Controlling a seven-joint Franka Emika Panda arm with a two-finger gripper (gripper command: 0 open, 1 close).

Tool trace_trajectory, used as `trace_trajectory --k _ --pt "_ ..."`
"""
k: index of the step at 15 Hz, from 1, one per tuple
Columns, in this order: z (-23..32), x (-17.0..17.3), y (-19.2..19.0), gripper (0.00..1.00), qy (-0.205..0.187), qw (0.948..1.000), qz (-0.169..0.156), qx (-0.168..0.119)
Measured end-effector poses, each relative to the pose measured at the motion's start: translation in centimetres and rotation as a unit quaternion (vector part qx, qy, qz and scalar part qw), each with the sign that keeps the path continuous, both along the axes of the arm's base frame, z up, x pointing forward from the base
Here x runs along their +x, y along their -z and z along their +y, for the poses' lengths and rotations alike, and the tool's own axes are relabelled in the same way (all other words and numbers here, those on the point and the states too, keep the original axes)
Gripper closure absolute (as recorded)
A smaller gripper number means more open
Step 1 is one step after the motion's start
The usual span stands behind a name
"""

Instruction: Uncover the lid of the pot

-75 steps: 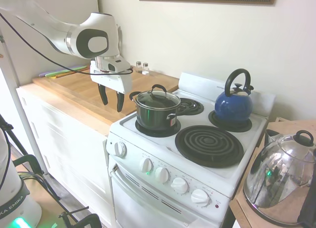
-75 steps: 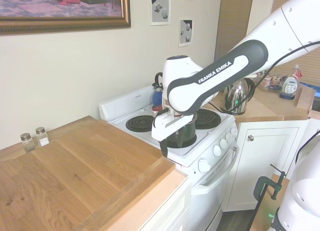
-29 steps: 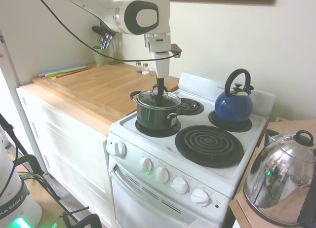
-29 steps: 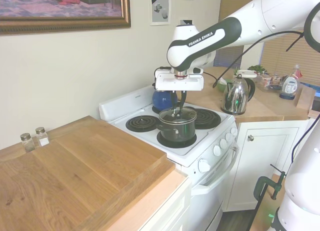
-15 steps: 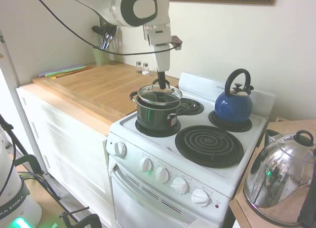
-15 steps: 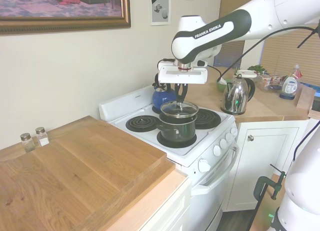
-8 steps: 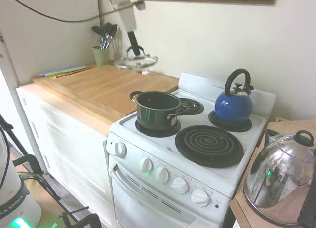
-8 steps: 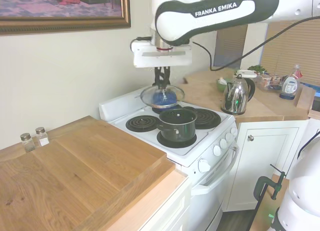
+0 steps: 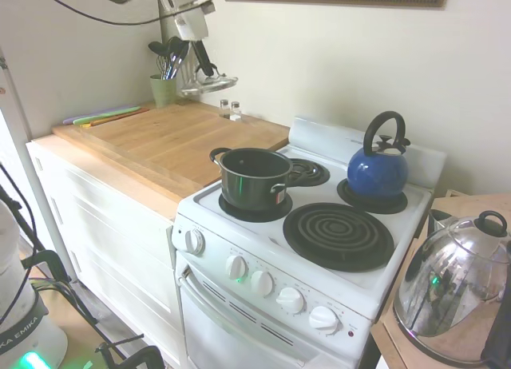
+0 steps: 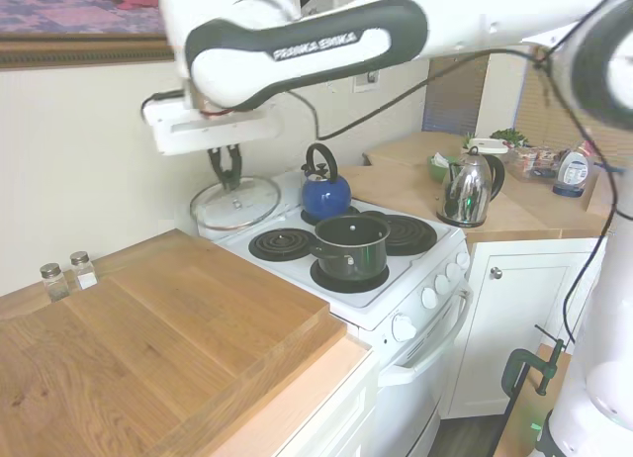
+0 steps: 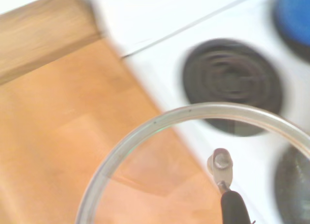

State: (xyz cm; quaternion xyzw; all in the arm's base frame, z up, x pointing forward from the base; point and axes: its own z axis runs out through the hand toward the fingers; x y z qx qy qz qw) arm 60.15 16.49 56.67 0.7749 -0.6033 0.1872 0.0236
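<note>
The lid [image 9: 209, 82] is off and travelling: half a second ago it hung just behind the pot, and now it has swung further left, out over the wooden counter [image 9: 160, 137], close to the back wall. It hangs level in the air, touching nothing below, with the gripper [image 10: 226, 167] clamped on its black loop handle from above. In the wrist view the clear glass and metal rim [image 11: 145, 132] sweep across the frame, with the counter and a stove coil blurred behind.

That leaves the pot [image 9: 255, 176] uncovered on the near left burner of the stove [image 9: 319, 265], so the uncovering looks done; what seems to remain is setting the lid down somewhere, and the counter beneath it is the obvious spot.

The open pot shows only a dark inside, so I cannot tell whether anything is in it. The blue kettle [image 9: 378, 166] sits on the far right burner, closed. Far left on the counter, a green cup [image 9: 164, 88] holds dark utensils, and two small shakers [image 9: 229, 109] stand by the wall
</note>
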Motion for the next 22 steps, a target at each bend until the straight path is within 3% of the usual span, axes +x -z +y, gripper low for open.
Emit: trace_trajectory --k 5,10,16,21,22 --pt "0.6 5.2 7.4 1.00 -0.021 0.9990 0.033 0.024" --pt "-0.8 5.8 13.6 1.00 -0.055 0.9957 0.065 0.036" --pt "-1.3 6.4 17.6 1.00 -0.068 0.9918 0.097 0.049" --pt "-0.8 6.5 18.3 1.00 -0.072 0.9907 0.105 0.050" --pt "-0.6 6.6 18.3 0.00 -0.072 0.9905 0.107 0.050"
